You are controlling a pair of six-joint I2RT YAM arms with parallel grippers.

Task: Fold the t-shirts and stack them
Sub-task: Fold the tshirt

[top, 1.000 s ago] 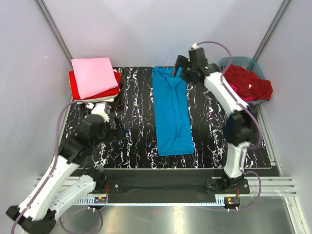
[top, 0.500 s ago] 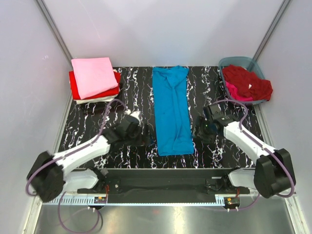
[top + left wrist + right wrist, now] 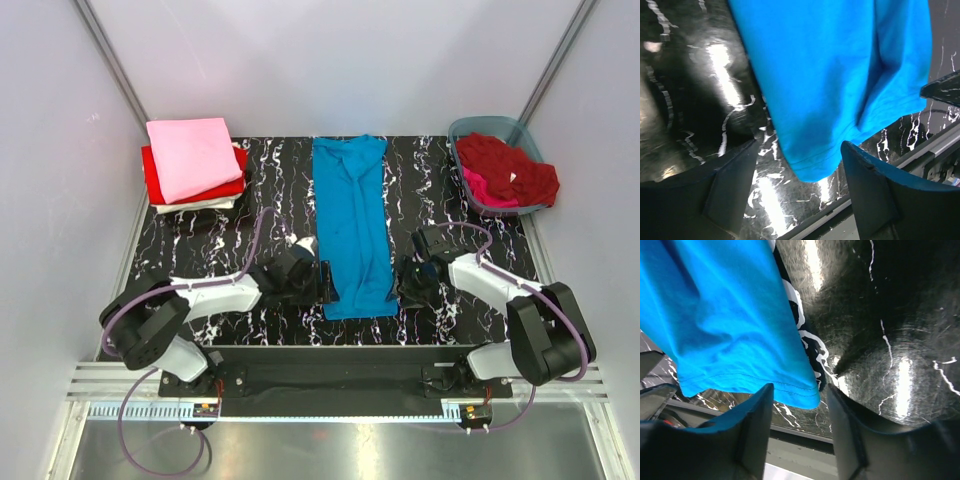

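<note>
Flanking one turquoise t-shirt (image 3: 352, 225) — two spread pincers (image 3: 322, 282) (image 3: 405, 285)

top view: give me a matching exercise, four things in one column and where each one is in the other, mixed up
Things:
1. blue shirt
2. pink shirt
3. dark red shirt
4. left gripper

Places:
A. in the tub, far right
B. on top of the red shirt, far left
C. open at the near left corner of the long strip of cloth
D. laid out flat down the middle of the table

Pairs: 1-D, 2-B, 3-A, 4-C
</note>
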